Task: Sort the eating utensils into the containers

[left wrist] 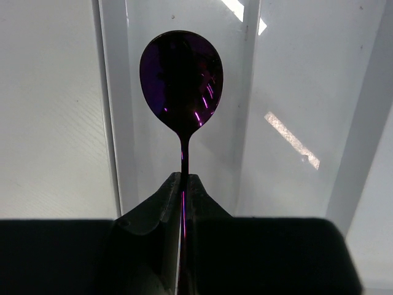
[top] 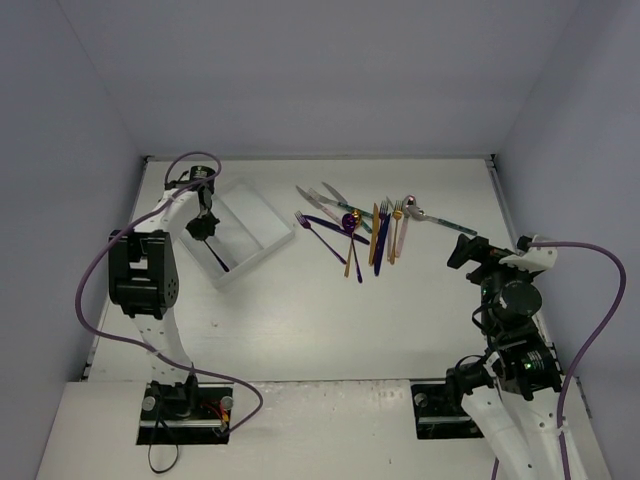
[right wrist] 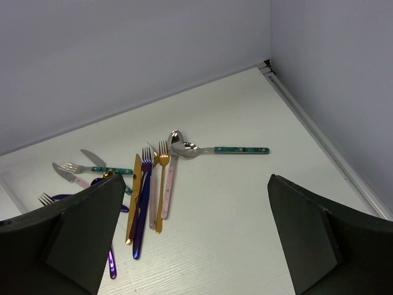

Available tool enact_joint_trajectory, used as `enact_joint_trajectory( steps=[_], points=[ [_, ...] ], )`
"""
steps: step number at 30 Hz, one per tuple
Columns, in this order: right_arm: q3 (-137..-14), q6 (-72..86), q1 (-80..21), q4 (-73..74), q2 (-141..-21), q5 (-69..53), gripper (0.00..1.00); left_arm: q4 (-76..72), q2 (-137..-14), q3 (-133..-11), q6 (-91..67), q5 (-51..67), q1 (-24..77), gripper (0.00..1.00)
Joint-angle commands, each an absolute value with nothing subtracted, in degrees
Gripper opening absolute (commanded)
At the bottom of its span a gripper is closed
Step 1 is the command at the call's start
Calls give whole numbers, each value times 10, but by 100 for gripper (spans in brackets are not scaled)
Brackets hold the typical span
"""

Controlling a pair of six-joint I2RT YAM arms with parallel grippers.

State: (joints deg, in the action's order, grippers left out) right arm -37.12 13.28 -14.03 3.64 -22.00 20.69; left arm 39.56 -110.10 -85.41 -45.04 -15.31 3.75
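Clamped shut on the thin neck of a purple spoon [left wrist: 181,77], the left gripper [left wrist: 183,187] holds it with the bowl pointing out ahead and the handle running back between its fingers. The bowl hangs over one long compartment of the white tray [left wrist: 110,123], framed by the outer wall and one divider. Whether it touches the floor there cannot be told. Seen from above, gripper and spoon sit over the tray at the far left of the table [top: 300,330].

Over on the right, the right gripper [right wrist: 196,246] is spread wide and holds nothing. It faces the remaining utensils [right wrist: 144,190], which lie in a loose, overlapping heap at the far middle. A teal-handled spoon [right wrist: 215,150] lies crosswise at the heap's right edge, its handle free of the others.

These pieces are likely light, rigid and slick, with polished, narrow handles. A pinch across the flat of the handle, close to the middle, should stop a piece swinging or twisting. A grip on the thin edge could let it slip. Pieces that cross each other may drag a neighbour along, so the teal-handled spoon looks the easiest to take cleanly.
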Motion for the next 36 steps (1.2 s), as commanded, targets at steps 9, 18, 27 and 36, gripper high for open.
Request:
enact_joint_trajectory(
  steps=[9, 18, 27, 36],
  points=[
    [-374, 128, -148, -12, -228, 219, 100, 385, -1102, -863, -422, -156, 14, 27],
    [-374, 127, -148, -12, -231, 216, 100, 356, -979, -846, -406, -130, 79, 66],
    [-376, 129, -148, -13, -241, 206, 100, 320, -937, -842, -469, -150, 279, 71],
    [-374, 132, -149, -15, -239, 196, 100, 303, -1079, -970, -499, -167, 419, 60]
  ],
)
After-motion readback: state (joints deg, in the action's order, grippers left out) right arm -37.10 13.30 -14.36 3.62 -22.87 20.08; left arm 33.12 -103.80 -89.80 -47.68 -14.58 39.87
